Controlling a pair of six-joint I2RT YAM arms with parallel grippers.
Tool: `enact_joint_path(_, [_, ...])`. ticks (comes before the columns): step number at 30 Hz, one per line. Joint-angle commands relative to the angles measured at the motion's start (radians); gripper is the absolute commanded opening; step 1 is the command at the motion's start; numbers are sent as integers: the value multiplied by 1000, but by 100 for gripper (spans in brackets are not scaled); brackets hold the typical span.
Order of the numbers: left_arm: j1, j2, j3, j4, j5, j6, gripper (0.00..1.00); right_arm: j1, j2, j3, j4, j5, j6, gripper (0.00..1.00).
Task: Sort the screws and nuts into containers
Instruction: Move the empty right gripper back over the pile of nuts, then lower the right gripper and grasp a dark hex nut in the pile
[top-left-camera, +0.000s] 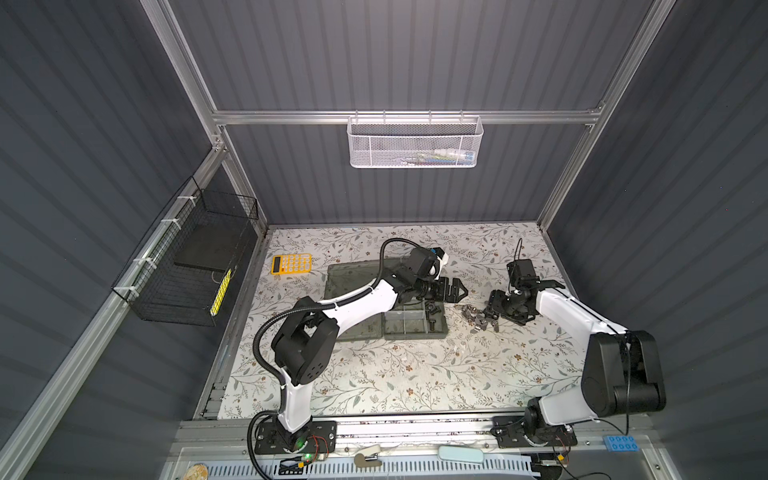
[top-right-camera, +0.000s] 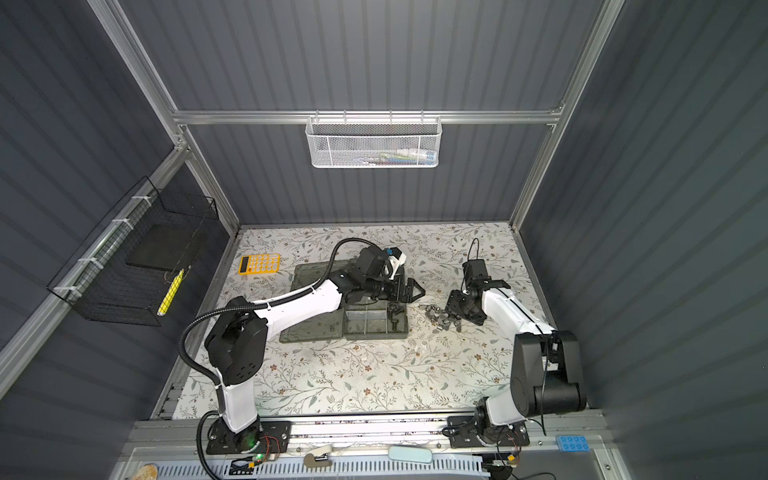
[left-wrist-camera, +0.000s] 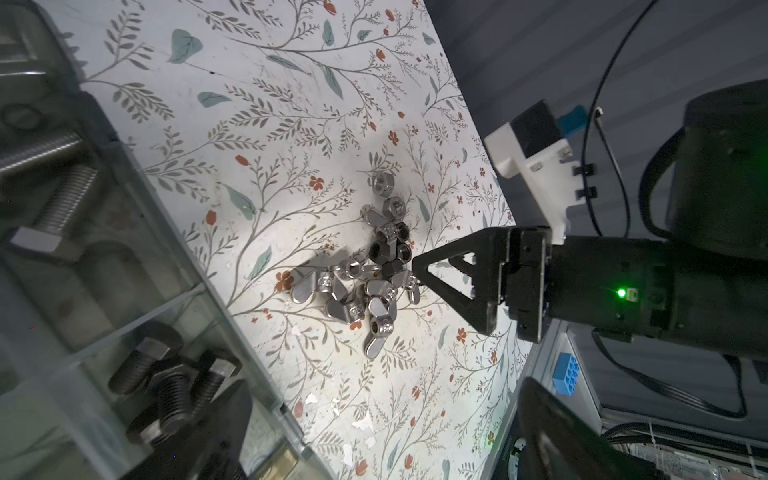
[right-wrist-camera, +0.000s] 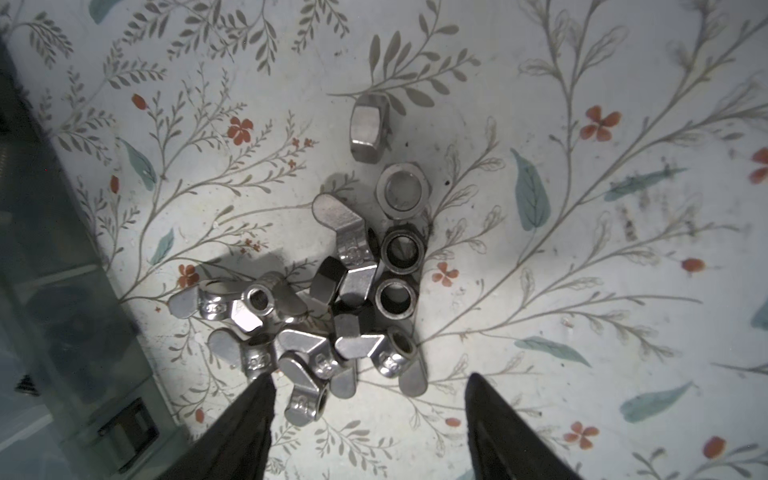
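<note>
I see my right arm rising from its base at the front right, its white forearm reaching back towards the middle of the floral table and its wrist bent so the right gripper points down. Its jaws stand apart, the black fingertips low over the table at one edge of the nuts. The nuts lie heaped on the table just beside the organizer's right end: silver wing nuts tangled together, dark hex nuts among them, and two silver hex nuts at the pile's far fringe, one on its edge. Nothing lies between the fingertips. My left arm climbs from the front left base to a raised elbow, then stretches diagonally over the case's flat lid. The left gripper is held roughly level, pointing right above the containers, its jaws spread. The screws already lie inside the cells, black ones in one cell and silver ones in a neighbouring cell.
</note>
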Motion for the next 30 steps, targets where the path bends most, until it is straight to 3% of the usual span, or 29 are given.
enact_joint_path(1, [-7,30,29,33,56,10,100,-13,38,-6,11,-6,-16,66])
enact_joint_path(7, [-7,55,33,61,81,3,100,-33,89,7,-5,20,-27,56])
enact_joint_path(30, [-16,67,4,88,124,3,100,-42,263,94,-6,15,-36,34])
